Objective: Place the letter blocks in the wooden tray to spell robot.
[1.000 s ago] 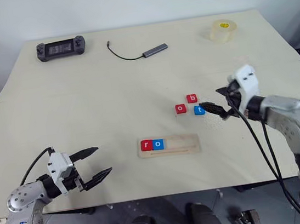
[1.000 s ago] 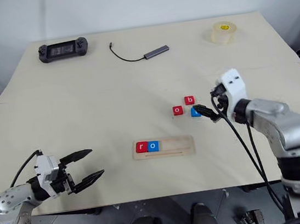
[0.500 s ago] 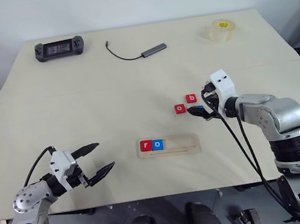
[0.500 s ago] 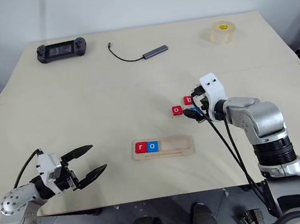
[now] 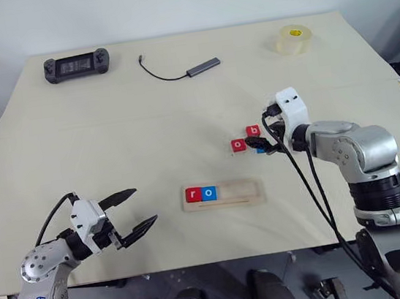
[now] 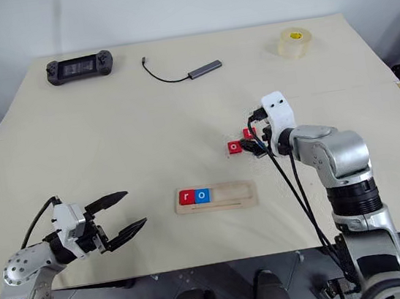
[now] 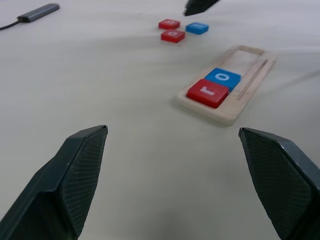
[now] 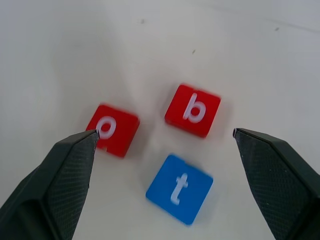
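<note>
the tray (image 5: 224, 194) lies near the front of the desk (image 5: 109, 132), its long axis running left to right across the robot's view. a red r (image 5: 193, 194) and a blue o (image 5: 209, 192) sit side by side at its left end, letters upright toward the robot; the rest of the groove is bare wood.

behind and right of the tray, three loose blocks cluster on the desk: a red o (image 8: 112, 129), a red b (image 8: 193, 110) and a blue t (image 8: 179, 188), close together but apart from one another.

the right hand (image 8: 165, 145) hovers over this cluster, pointing forward, left and downward, fingers spread wide with all three blocks between them, holding nothing.

the left hand (image 5: 131, 212) hangs at the desk's front left corner, well apart from the tray, pointing level toward it, fingers spread and empty.

at the far edge lie a black game controller (image 5: 76, 64), a grey hub (image 5: 203, 66) with cable, and a tape roll (image 5: 294, 38).
</note>
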Robot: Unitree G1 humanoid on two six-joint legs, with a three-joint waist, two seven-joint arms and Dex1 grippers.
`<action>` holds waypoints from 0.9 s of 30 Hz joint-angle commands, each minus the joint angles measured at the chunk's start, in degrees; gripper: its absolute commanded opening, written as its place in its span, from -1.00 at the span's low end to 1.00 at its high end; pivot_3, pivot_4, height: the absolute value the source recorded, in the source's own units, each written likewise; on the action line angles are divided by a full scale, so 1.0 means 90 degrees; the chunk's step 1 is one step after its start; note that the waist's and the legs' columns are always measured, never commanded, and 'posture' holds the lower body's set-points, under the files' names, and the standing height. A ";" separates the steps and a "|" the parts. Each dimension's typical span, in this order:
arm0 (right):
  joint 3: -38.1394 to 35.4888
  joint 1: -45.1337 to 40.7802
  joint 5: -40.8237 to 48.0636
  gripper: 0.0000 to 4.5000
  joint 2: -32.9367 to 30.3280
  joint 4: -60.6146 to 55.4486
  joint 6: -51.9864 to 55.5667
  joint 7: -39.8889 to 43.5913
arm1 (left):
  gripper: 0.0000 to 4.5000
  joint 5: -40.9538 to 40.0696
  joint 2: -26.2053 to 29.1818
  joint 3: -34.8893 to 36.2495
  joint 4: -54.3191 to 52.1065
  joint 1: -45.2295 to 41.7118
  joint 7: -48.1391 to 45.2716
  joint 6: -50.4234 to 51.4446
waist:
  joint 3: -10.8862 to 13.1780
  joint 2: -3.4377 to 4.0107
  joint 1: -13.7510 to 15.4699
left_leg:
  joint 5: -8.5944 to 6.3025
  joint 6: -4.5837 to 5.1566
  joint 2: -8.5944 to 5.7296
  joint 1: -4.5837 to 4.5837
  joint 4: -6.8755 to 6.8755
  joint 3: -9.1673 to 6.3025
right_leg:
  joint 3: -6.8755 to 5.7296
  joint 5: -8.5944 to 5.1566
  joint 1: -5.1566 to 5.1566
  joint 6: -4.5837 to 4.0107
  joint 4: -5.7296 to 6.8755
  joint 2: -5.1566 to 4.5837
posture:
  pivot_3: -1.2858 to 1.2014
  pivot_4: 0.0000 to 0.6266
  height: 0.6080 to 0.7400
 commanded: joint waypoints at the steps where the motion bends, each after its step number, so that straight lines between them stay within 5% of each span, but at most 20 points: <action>1: -0.0237 -0.0308 -0.0295 1.00 0.0200 0.0550 -0.0356 -0.0400 | 0.98 -0.0040 -0.0053 -0.0022 -0.0159 0.0002 0.0051 -0.0032 | 0.0000 0.0000 -0.0006 | 0.0000 0.0000 0.0000 0.0000 0.0000 0.0002 | 0.0002 0.0000 -0.0002 0.0000 0.0002 0.0001 | 0.03 -0.52 1.00; 8: -0.0286 -0.0718 -0.0653 1.00 0.0724 0.1807 -0.0837 -0.0835 | 0.98 -0.0036 -0.0076 -0.0074 -0.0308 -0.0034 0.0133 0.0003 | 0.0000 0.0000 -0.0031 | 0.0000 0.0000 -0.0003 -0.0003 0.0000 0.0012 | 0.0007 0.0000 -0.0016 0.0000 0.0017 0.0001 | 0.03 -0.52 1.00; 12: -0.0210 -0.0720 -0.0834 0.60 0.0878 0.1957 -0.0892 -0.0932 | 1.00 -0.0048 -0.0058 -0.0028 -0.0400 0.0058 0.0167 -0.0010 | 0.0000 0.0000 -0.0088 | 0.0000 0.0000 -0.0004 -0.0005 0.0000 0.0018 | 0.0006 -0.0002 -0.0032 -0.0004 0.0044 -0.0002 | 0.03 -0.52 1.00; 18: -0.0238 -0.0664 -0.0916 -0.33 0.0914 0.1764 -0.0857 -0.0893 | 1.00 -0.0037 -0.0099 -0.0095 -0.0465 0.0003 0.0225 -0.0004 | 0.0000 0.0001 -0.0144 | 0.0001 -0.0001 -0.0002 -0.0004 0.0000 0.0019 | 0.0007 -0.0004 -0.0035 -0.0008 0.0050 -0.0001 | 0.03 -0.52 1.00; 27: -0.0299 0.0204 -0.0789 -0.34 0.0062 -0.0058 -0.0850 -0.0154 | 1.00 -0.0059 -0.0215 -0.0618 -0.0254 -0.0531 -0.0045 0.0061 | 0.0000 0.0000 -0.0075 | 0.0001 0.0001 -0.0012 -0.0022 0.0002 0.0017 | 0.0008 -0.0005 -0.0048 -0.0009 0.0053 -0.0008 | 0.03 -0.52 1.00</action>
